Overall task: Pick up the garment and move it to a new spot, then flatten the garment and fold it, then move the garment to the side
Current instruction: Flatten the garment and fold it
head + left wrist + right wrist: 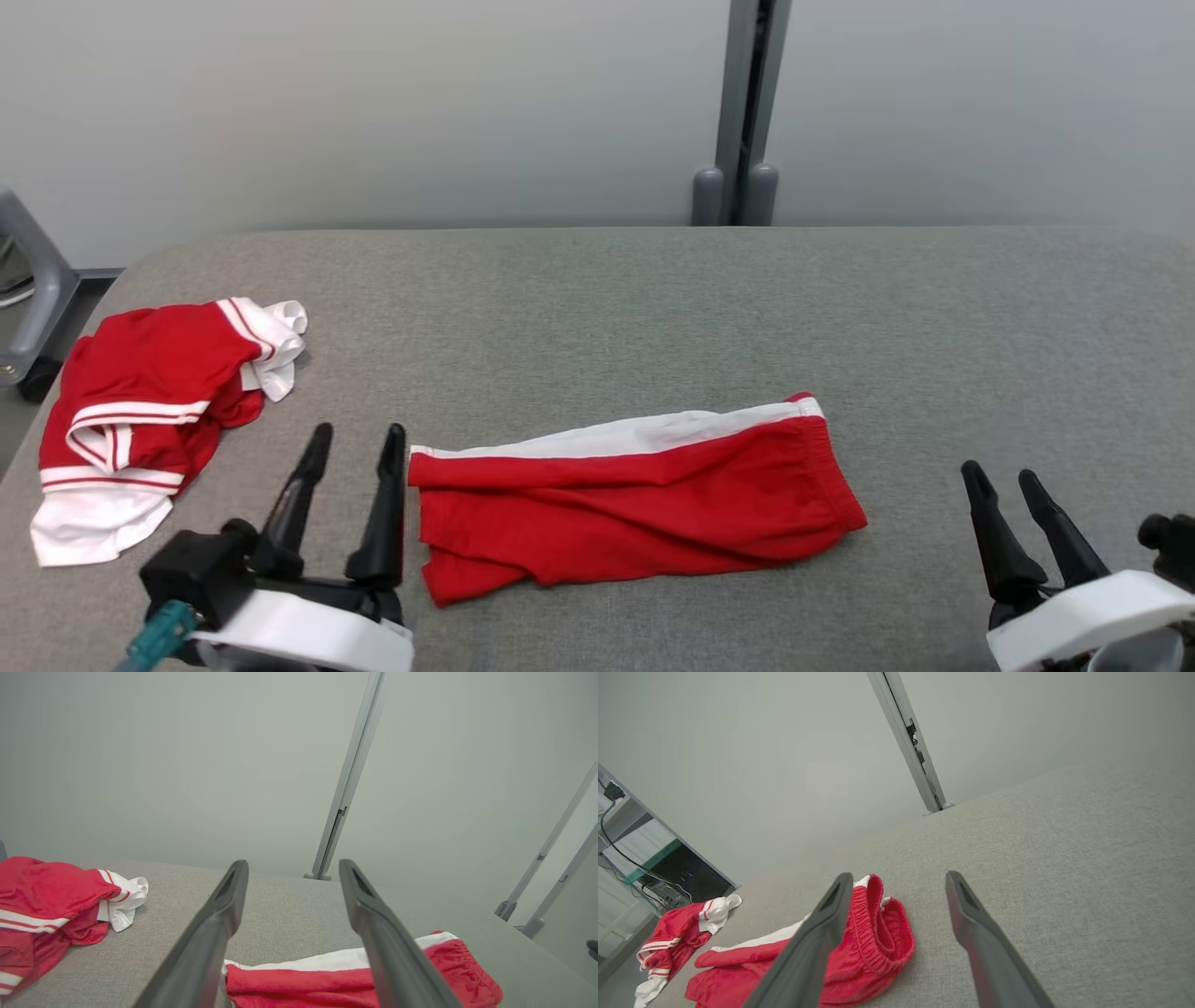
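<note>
A red garment (635, 495) with a white side stripe and elastic waistband lies folded lengthwise at the middle front of the grey padded table (653, 308). It also shows low in the left wrist view as the garment (303, 984), and in the right wrist view as the garment (878, 947). My left gripper (359, 434) stands open just left of its left end, nothing between the fingers (293, 864). My right gripper (999, 474) is open at the lower right, well clear of the waistband end (899, 876).
A second red and white garment (140, 392) lies crumpled at the table's left edge (42, 896) (677, 935). A grey post (744, 112) stands behind the table against the pale wall. A grey frame (28, 280) sits off the left side.
</note>
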### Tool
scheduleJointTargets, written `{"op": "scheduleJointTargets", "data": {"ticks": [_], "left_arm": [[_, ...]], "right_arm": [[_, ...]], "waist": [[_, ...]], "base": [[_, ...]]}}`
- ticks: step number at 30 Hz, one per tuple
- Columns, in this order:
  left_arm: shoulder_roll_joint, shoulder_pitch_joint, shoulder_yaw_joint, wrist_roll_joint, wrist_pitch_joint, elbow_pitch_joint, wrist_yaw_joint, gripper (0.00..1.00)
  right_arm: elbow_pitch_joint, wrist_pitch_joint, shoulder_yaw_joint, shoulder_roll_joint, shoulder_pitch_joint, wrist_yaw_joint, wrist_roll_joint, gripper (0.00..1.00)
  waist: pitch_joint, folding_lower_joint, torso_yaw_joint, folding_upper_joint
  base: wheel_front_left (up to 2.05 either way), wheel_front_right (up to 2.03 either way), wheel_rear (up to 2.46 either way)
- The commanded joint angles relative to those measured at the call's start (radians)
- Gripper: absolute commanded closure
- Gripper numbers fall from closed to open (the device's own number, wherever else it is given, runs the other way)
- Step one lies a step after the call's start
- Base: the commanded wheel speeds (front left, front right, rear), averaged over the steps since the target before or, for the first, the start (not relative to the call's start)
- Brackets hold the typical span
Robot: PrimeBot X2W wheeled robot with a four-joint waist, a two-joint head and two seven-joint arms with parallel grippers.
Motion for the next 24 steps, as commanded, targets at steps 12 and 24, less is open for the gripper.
{"op": "scheduleJointTargets", "data": {"ticks": [12,24], "left_arm": [[-0.129,0.000,0.003,0.107,-0.005,0.053,-0.128,0.00],[-0.178,-0.005,0.006,0.143,-0.005,0.108,-0.186,0.00]], "right_arm": [[0.284,0.028,0.112,-0.034,-0.223,0.002,-0.067,0.00],[0.589,0.067,0.110,-0.021,-0.331,0.002,-0.115,0.00]], "waist": [[0.042,0.0000,0.123,0.0000],[0.049,0.0000,0.210,0.0000]], "base": [[0.00,0.00,0.00],[0.00,0.00,0.00]]}}
